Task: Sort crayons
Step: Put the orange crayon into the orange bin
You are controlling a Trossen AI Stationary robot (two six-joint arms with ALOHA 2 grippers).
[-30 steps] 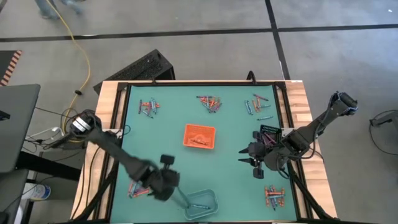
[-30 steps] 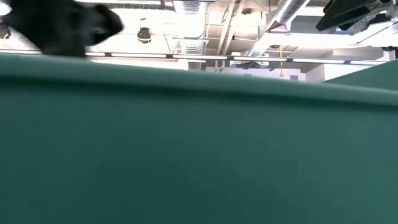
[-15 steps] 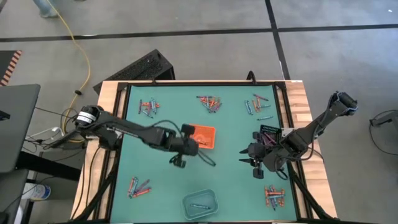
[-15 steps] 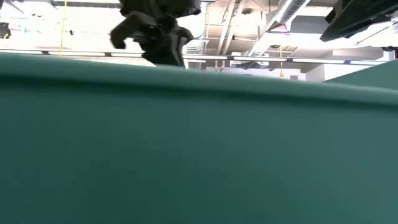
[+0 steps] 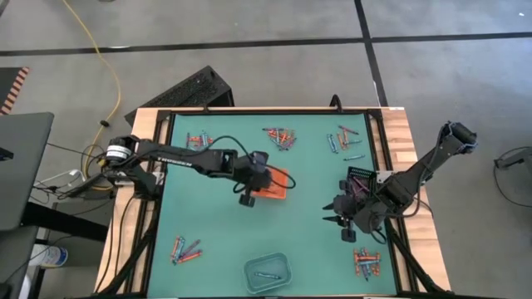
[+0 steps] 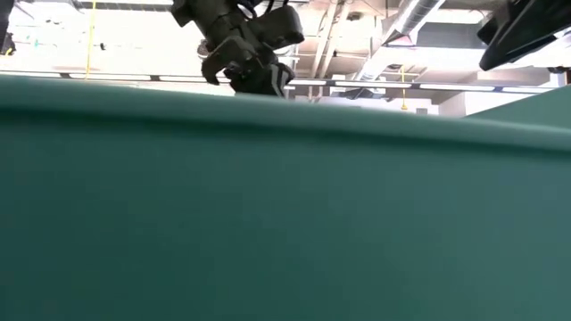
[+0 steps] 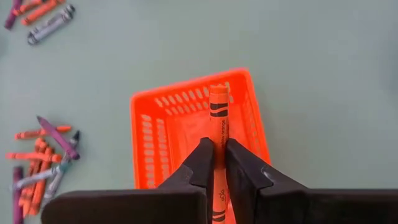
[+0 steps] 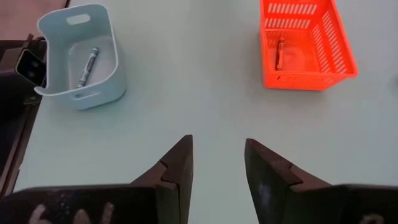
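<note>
My left gripper (image 7: 216, 155) is clamped on 1 orange crayon (image 7: 218, 118), directly above the orange basket (image 7: 149, 130). Loose crayons (image 7: 43, 165) lie on the mat beside it. My right gripper (image 8: 217, 165) hangs with fingers apart over bare mat, nothing between them, the pale tray (image 8: 78, 59) and orange basket ahead.

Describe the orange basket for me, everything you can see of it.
The orange basket is a small rectangular tray, plastic by its look, with slotted walls and a flat floor. It sits upright near the middle of the green mat, apart from the crayon piles. One orange crayon already lies inside. The left gripper hangs right over it, shut on another orange crayon that points down into it. Nothing else touches it.
</note>
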